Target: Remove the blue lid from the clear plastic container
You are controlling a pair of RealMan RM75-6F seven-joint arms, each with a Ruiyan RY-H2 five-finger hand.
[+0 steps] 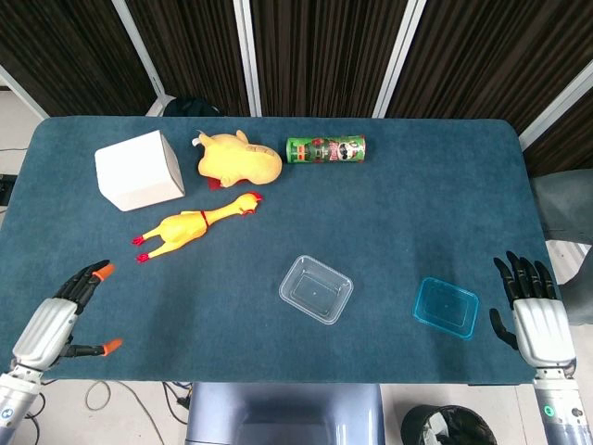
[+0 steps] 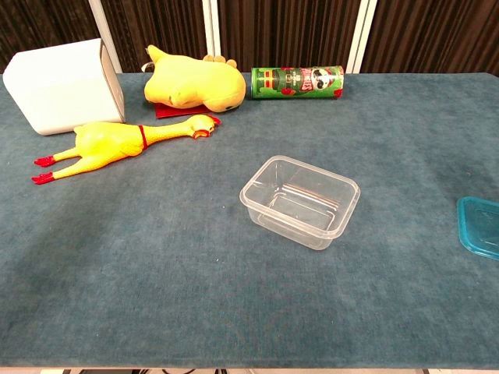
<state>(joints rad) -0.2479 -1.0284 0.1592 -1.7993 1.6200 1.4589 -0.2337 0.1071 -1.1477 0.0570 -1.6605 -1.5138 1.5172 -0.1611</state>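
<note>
Both hands (image 1: 51, 324) (image 1: 536, 320) spread, holding nothing; rubber chicken (image 1: 193, 227), can (image 1: 325, 149) lie beyond container (image 1: 316, 289).

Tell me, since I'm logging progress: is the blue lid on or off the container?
Off. The blue lid lies flat on the table, apart from the open container.

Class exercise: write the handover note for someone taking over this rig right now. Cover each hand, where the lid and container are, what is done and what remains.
Left hand: holds nothing, fingers apart, at the near left table edge.
Right hand: holds nothing, fingers apart, just right of the lid.
Blue lid: lies flat on the table, apart from the container, to its right.
Clear plastic container: open, mid-table.
Done: lid is off and set down.
Left: nothing for the lid; perhaps only parking the arms.
</note>
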